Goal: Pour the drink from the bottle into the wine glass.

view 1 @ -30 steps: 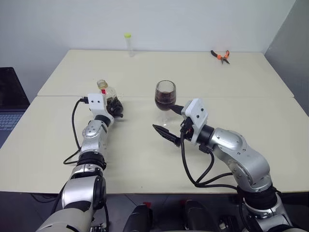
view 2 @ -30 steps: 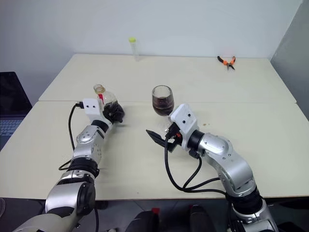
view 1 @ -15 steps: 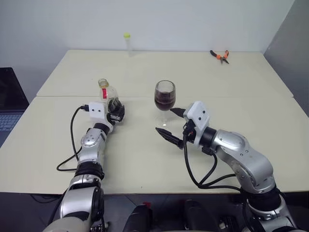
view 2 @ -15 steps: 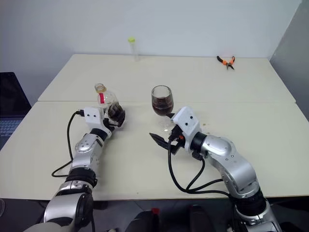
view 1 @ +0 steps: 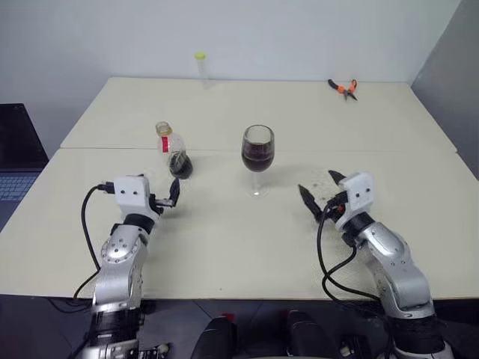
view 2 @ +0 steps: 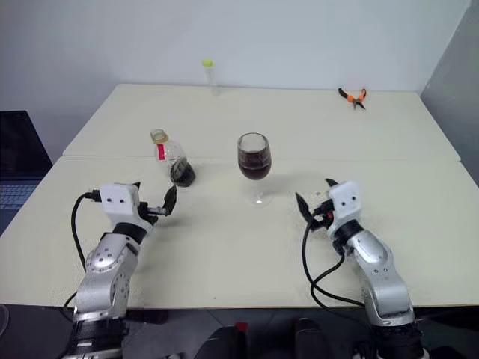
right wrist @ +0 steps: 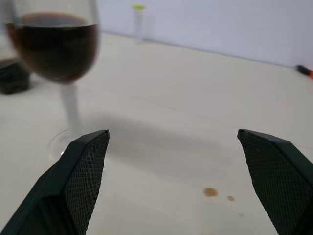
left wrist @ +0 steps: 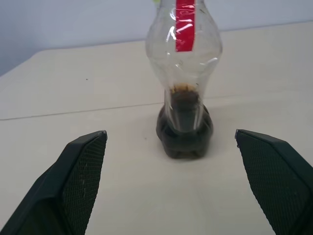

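A: What does the table (view 1: 224,239) look like?

B: Pale cream and matte, made of two tops pushed together with a seam running across just behind the bottle (view 1: 173,152) and the wine glass (view 1: 257,158). A plain light wall stands behind the far edge, a grey panel closes the right side, and a dark laptop (view 1: 16,161) sits off the left edge.

A: Where are the task's things?

B: The bottle stands upright on the near top, left of centre, uncapped, with a little dark drink (left wrist: 184,128) left in its base. The wine glass stands upright to its right, well apart, its bowl about half full of the same dark liquid.

A: And the grippers?

B: The left gripper (view 1: 163,198) hangs near the bottle on its near side, fingers spread wide, holding nothing. The right gripper (view 1: 320,191) is to the right of the glass, apart from it, also spread wide and empty.

A: Anything else on the surface?

B: A few small brown drops (right wrist: 211,192) on the table near the right gripper. At the far edge, a slim clear tube (view 1: 200,69) with a yellow-green cap stands upright, and orange-handled pliers (view 1: 343,87) lie at the far right.
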Tool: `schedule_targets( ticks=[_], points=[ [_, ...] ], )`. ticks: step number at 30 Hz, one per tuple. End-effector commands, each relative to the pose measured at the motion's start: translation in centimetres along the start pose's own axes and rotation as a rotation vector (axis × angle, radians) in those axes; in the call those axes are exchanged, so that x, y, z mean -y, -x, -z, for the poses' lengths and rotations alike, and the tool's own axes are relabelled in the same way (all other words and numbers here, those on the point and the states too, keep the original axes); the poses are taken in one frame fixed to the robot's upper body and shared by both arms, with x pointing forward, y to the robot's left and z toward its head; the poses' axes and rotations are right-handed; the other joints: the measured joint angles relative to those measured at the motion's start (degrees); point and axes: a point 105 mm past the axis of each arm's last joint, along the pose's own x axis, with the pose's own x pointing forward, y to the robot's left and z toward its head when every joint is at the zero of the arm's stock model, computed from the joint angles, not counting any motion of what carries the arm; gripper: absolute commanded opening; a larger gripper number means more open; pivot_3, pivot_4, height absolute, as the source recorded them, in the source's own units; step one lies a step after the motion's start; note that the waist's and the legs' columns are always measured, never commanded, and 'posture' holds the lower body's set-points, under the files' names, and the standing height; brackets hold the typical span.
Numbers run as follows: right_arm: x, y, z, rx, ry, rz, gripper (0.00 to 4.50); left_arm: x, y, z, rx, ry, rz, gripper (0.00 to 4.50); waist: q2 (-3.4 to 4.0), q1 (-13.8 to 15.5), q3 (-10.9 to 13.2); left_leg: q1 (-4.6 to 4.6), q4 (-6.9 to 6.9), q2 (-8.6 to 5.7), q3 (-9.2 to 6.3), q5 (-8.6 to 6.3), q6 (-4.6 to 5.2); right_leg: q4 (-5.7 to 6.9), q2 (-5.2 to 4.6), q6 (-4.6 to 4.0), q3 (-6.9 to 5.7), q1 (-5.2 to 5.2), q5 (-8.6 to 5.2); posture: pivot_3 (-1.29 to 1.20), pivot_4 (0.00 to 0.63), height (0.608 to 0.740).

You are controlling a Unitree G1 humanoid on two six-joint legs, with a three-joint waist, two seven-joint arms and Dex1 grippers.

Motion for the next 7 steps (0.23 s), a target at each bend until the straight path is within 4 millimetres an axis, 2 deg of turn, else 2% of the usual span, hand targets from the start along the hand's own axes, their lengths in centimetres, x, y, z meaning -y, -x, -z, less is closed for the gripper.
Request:
schedule_targets(
  ticks=[1, 7],
  points=[
    [0.8, -0.7, -0.6, 0.084, -0.060, 0.074, 4.50, 0.7, 0.3, -1.4, 0.056, -0.001, 0.020, 4.44, 0.01, -0.03, 0.00, 0.02, -0.01, 0.00, 0.01, 0.00, 0.00, 0.01, 0.05, 0.00, 0.01, 0.01, 0.00, 0.00, 0.150, 0.740],
    [1.3, -1.8, 0.2, 0.092, -0.099, 0.109, 4.50, 0.2, 0.7, -1.2, 0.067, 0.001, -0.005, 4.44, 0.02, -0.06, 0.00, 0.02, -0.01, -0.02, 0.07, 0.00, 0.00, -0.01, 0.12, 0.00, 0.03, 0.01, 0.00, 0.00, 0.150, 0.740]
  ],
)
